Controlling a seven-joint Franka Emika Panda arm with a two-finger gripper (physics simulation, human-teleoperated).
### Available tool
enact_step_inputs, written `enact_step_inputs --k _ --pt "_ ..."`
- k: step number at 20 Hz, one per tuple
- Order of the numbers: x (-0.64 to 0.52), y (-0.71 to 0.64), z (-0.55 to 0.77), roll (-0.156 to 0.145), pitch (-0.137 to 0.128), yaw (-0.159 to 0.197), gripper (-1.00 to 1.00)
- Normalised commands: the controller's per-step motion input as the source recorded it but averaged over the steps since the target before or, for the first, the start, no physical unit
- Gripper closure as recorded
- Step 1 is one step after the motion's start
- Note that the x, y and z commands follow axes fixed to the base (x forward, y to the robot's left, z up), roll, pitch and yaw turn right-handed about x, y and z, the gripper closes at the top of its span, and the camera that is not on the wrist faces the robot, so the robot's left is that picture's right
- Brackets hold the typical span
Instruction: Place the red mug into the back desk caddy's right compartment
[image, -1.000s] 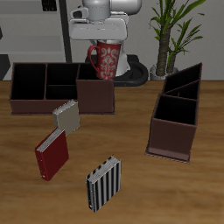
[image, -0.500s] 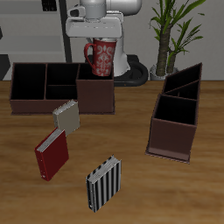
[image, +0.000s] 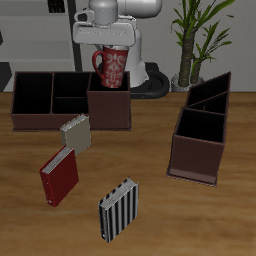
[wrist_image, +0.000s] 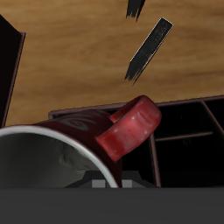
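Observation:
The red mug (image: 112, 68), speckled and white inside, hangs upright in my gripper (image: 113, 49), which is shut on its rim. It is held just above the back desk caddy (image: 50, 120), over the back edge of the large square right compartment (image: 108, 118). The mug's handle (image: 99, 62) points along the caddy toward its smaller cells. In the wrist view the mug's rim (wrist_image: 48, 140) and handle (wrist_image: 131, 129) fill the lower left and middle of the frame, with the caddy's dark cells (wrist_image: 188, 131) below. My fingertips show at the mug's rim.
A narrower dark brown caddy (image: 198, 150) with slanted walls stands at the other side of the table. A beige book (image: 75, 132), a red book (image: 59, 177) and a striped book (image: 118, 208) lie toward the front. A plant (image: 195, 40) stands at the back.
The gripper has carried the mug a little sideways along the caddy and slightly up, so it now sits more squarely over the large end cell.

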Motion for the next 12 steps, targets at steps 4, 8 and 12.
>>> enact_step_inputs --k 4,8,12 --pt "-0.15 0.03 -0.09 0.01 0.003 -0.01 1.0" --pt "-0.17 -0.01 -0.12 0.019 -0.002 0.015 1.0" --pt "-0.05 -0.07 -0.03 -0.012 0.002 -0.007 1.0"
